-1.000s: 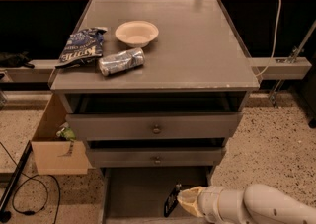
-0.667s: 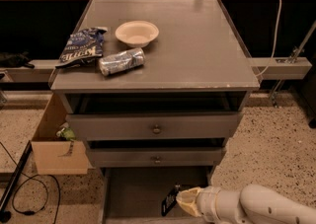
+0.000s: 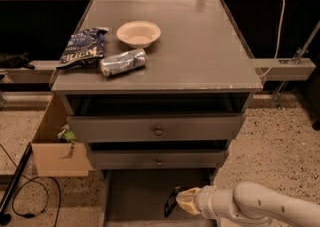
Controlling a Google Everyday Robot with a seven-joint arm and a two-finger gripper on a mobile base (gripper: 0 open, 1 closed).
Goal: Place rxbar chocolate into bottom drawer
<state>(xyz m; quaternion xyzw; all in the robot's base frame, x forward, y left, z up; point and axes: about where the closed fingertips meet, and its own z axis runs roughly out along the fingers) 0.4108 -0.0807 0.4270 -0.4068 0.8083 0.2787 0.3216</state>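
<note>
- Camera view: the small, flat, black-wrapped rxbar chocolate [image 3: 171, 202] stands on edge, tilted, at the tip of the cream-coloured pincer [image 3: 180, 201], which looks clamped on it.
- Both hang low inside the wide, shallow grey bottom drawer [image 3: 137, 193], which lies open beneath the pincer. I cannot tell whether the bar touches its flat floor.
- The pale, rounded arm [image 3: 260, 206] comes in from the pincer's right along the lower edge.
- Just above the pincer sit the lower knobbed grey drawer [image 3: 125, 159] and, over it, the upper knobbed grey drawer [image 3: 120, 128].
- Well above and to the pincer's left, the grey desk [image 3: 200, 46] carries a crushed silver can [image 3: 123, 62], a blue-and-white chip bag [image 3: 82, 48] and a pale round bowl [image 3: 138, 33].
- Judged from this, the step in hand is the placing itself, close to done. The next move calls for lowering the bar to the floor, letting go, and backing out clear of the drawer front overhead.
</note>
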